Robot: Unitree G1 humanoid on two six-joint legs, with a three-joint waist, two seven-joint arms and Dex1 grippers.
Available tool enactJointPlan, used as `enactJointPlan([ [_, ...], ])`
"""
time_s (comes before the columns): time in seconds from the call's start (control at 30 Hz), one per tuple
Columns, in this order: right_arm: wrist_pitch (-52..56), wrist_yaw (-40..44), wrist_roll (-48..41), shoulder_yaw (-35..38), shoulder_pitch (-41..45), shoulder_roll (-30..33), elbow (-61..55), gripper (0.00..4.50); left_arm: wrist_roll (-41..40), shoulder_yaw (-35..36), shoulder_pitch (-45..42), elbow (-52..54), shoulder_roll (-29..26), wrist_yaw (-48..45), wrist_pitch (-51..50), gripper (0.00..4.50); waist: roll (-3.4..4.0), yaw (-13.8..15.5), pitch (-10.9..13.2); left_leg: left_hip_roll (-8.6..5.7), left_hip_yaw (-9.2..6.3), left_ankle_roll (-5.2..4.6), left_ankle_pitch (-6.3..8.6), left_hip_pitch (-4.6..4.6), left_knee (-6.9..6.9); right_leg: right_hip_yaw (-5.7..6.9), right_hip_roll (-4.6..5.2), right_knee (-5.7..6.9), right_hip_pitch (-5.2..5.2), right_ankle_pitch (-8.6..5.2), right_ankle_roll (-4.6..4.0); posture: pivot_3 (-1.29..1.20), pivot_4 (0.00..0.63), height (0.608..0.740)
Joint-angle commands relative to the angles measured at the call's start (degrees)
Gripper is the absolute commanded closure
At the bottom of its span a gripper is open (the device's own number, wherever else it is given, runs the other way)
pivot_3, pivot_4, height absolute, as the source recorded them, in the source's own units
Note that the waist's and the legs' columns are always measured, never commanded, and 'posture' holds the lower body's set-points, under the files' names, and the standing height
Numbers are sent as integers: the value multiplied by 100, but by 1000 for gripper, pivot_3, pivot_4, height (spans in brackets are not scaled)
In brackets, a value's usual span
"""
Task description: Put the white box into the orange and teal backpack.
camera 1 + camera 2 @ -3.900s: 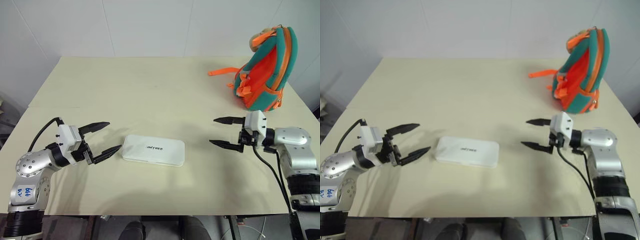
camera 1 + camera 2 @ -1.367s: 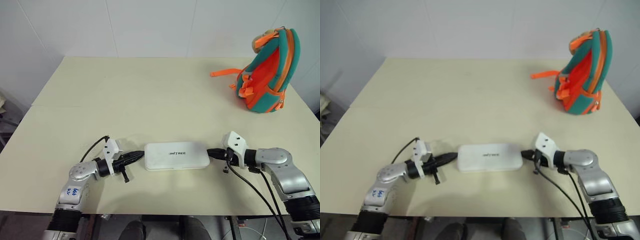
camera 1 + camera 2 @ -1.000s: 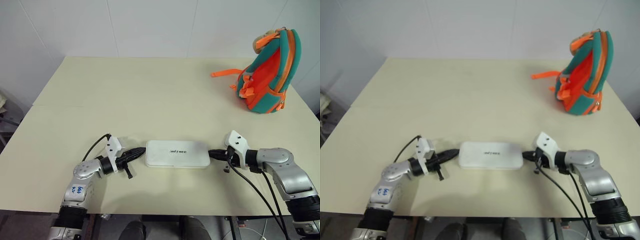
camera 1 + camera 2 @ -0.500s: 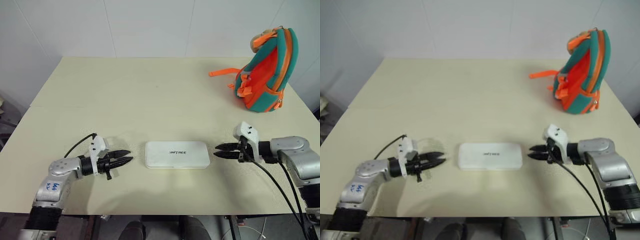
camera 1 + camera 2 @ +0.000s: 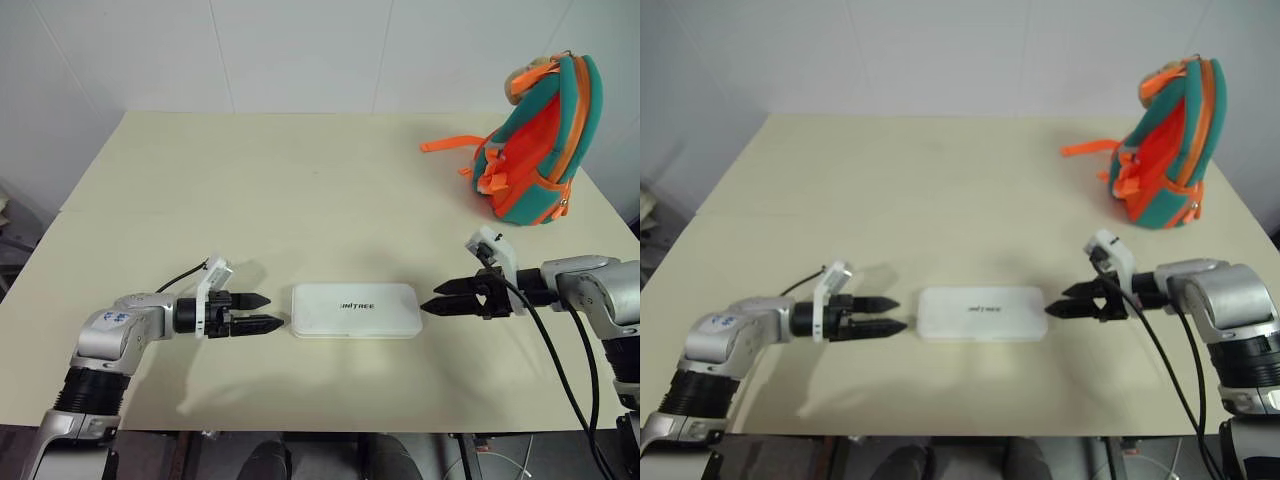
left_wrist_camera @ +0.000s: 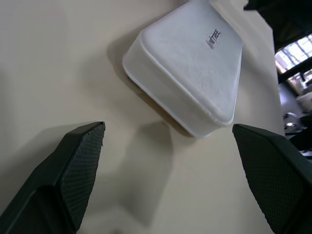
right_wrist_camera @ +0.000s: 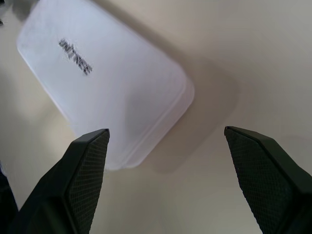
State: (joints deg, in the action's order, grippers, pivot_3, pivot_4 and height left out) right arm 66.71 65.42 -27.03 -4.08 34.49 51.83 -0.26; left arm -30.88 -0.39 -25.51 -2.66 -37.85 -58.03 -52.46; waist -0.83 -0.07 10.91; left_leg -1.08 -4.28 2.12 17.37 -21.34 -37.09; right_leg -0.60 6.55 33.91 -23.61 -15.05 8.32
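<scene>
Box: we see the white box (image 5: 355,309) flat on the desk (image 5: 300,190), unheld, well apart from the orange and teal backpack (image 5: 540,140) at the far right corner.
Grippers: our left gripper (image 5: 262,312) and right gripper (image 5: 432,301) flank its ends, fingers apart.
Risk: glossy ends may slip or pivot if our squeeze is uneven.
Change: a second ago both were closed against the ends; now drawn back, opened.
</scene>
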Motion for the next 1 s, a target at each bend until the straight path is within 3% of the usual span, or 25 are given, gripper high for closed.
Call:
enactJointPlan([
  [0.03, 231, -6, -266, 21, -43, 86, -405, 0, -198, -32, -119, 19, 243, 386, -745, 25, 0, 17, 0, -2, 0, -1, 1, 0, -3, 0, 2, -3, 1, 1, 1, 0, 150, 740],
  [0.73, 427, -497, -705, -204, -152, -210, -802, 0, -738, -297, -522, -152, 887, 654, -2327, 25, 0, 18, 0, -6, 2, 10, -6, 6, -6, -2, 4, -5, 6, 2, 3, 0, 150, 740],
  [1.0, 252, -493, -720, -233, -273, -222, -897, 0, -907, 82, -887, -901, 1547, 946, -2911, 25, -1, 107, -1, -10, 2, 9, -5, 7, -14, -2, 6, -11, 10, 3, 6, 0, 150, 740],
])
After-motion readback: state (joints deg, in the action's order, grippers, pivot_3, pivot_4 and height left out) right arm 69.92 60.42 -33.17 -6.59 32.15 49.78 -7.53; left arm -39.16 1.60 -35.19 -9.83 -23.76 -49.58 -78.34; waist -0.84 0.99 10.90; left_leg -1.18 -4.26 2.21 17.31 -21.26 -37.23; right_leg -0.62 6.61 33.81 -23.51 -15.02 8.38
